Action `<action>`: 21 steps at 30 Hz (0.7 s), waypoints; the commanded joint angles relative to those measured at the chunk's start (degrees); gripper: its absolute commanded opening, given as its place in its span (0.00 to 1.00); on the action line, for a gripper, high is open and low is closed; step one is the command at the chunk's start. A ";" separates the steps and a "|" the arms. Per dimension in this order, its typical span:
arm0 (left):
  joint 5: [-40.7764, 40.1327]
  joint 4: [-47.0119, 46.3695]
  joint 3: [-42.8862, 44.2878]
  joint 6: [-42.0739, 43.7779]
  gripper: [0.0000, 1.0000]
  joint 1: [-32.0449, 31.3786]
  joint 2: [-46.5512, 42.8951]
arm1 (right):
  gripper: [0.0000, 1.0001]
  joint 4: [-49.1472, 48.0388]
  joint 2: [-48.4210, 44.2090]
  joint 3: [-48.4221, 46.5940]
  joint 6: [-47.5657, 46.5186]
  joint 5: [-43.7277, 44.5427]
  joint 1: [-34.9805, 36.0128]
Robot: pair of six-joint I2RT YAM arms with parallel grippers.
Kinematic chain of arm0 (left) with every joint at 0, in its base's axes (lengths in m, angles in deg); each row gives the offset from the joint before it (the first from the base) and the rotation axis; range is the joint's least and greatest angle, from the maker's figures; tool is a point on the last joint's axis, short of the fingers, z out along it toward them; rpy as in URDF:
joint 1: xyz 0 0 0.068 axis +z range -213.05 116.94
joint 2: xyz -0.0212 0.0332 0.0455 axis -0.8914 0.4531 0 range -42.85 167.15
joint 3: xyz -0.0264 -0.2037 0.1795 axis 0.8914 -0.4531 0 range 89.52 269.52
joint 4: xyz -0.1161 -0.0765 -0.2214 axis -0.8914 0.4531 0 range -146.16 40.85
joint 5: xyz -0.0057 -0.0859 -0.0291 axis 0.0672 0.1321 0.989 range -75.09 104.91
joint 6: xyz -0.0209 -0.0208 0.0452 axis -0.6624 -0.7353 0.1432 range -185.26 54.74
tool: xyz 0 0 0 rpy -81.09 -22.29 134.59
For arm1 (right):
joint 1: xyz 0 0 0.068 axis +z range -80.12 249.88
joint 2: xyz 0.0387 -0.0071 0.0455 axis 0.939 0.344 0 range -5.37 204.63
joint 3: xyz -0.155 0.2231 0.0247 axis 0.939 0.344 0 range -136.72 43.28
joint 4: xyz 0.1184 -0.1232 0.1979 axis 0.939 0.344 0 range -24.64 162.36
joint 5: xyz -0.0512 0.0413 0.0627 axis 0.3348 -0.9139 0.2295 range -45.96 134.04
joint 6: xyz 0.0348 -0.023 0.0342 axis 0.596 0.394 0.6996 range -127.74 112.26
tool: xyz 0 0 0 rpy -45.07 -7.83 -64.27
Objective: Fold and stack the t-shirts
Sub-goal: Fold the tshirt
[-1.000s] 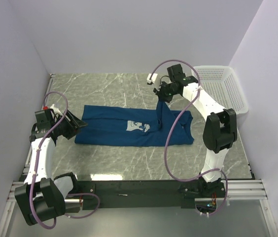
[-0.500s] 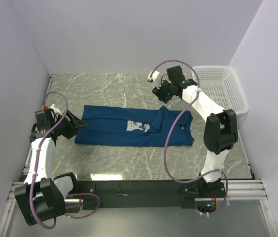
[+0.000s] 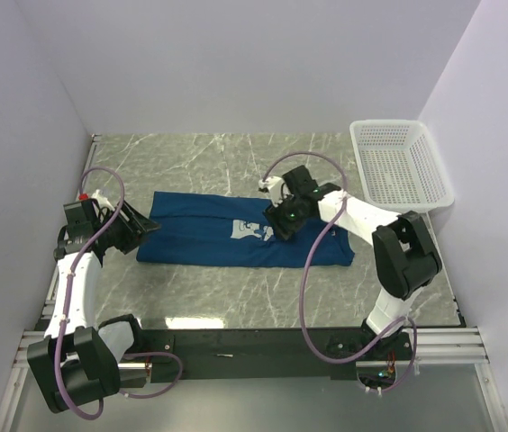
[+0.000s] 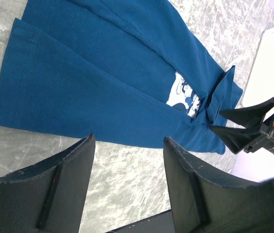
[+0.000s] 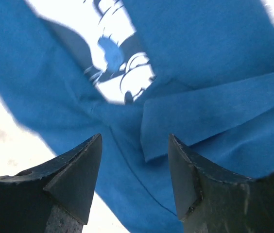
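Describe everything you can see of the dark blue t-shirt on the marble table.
The dark blue short-sleeved t-shirt, soft cotton by its look, lies flat on the grey marble-patterned tabletop, folded into a long band, its stitched hem toward the left. A small white-and-blue cartoon print shows on the chest, a sleeve flap folded over beside it. The open right gripper hangs just above the print; nothing grips the cloth.

Marble tabletop [image 3: 209,153] shows open strips beyond and before the t-shirt [image 3: 191,236]; white mesh basket [image 3: 403,166] occupies far-right corner; walls [image 3: 236,63] enclose three sides.
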 commanded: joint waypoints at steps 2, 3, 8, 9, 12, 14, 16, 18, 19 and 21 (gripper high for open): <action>1.68 -2.23 -0.35 1.31 0.63 0.01 -1.18 | 0.63 -7.77 -0.86 -0.94 9.10 15.16 3.69; 1.59 -2.23 -0.35 1.31 0.64 0.01 -1.27 | 0.63 -8.12 -0.50 -0.85 9.36 15.86 3.96; 1.59 -2.14 -0.44 1.31 0.63 -0.07 -1.44 | 0.60 -7.86 2.49 -1.81 9.19 19.74 5.02; 1.68 -2.14 -0.35 1.31 0.63 -0.07 -1.27 | 0.59 -7.86 2.84 -2.08 9.10 19.82 5.10; 1.77 -2.23 -0.35 1.40 0.63 -0.07 -1.09 | 0.57 -7.42 3.55 -2.61 8.92 20.00 5.19; 1.85 -2.23 -0.35 1.31 0.63 -0.16 -1.09 | 0.55 -6.72 3.90 -2.96 8.75 19.48 5.46; 1.94 -2.32 -0.35 1.31 0.63 -0.16 -1.00 | 0.52 -6.45 4.51 -3.14 8.75 19.47 5.72; 1.94 -2.23 -0.44 1.31 0.63 -0.16 -1.09 | 0.47 -6.10 4.86 -3.40 8.57 19.30 5.98; 1.94 -2.32 -0.44 1.31 0.63 -0.08 -1.09 | 0.40 -6.01 5.21 -3.57 8.66 19.30 5.98; 1.94 -2.32 -0.35 1.31 0.63 -0.16 -1.09 | 0.33 -5.66 5.39 -4.36 8.40 19.47 6.07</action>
